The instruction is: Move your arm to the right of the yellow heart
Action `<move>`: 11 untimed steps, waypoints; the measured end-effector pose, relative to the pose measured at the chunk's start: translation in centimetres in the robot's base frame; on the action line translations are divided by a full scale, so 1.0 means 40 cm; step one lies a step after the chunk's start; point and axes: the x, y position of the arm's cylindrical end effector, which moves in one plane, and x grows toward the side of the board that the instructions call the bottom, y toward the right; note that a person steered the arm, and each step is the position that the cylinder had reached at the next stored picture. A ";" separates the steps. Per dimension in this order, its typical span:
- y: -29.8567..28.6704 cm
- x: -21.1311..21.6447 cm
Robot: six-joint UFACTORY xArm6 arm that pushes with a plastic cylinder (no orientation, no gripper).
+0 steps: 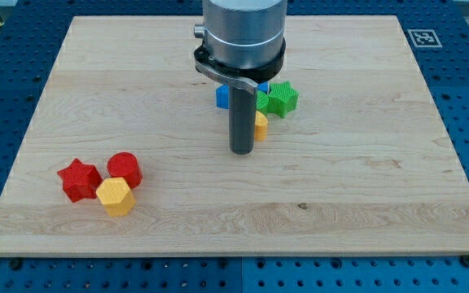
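Note:
A yellow block, mostly hidden behind my rod, lies near the board's middle; its shape cannot be made out, it may be the yellow heart. My tip rests on the board just left of and below it, touching or nearly touching. A green star-shaped block sits just above and right of the yellow block. A blue block shows partly behind the rod at its upper left.
At the view's lower left stand a red star, a red cylinder and a yellow hexagon, close together. The wooden board lies on a blue perforated table. A fiducial marker sits at the board's top right corner.

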 end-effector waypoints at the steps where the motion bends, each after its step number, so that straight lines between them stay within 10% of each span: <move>1: -0.069 0.008; 3: -0.092 0.016; 5: 0.179 0.114; 11: 0.242 -0.165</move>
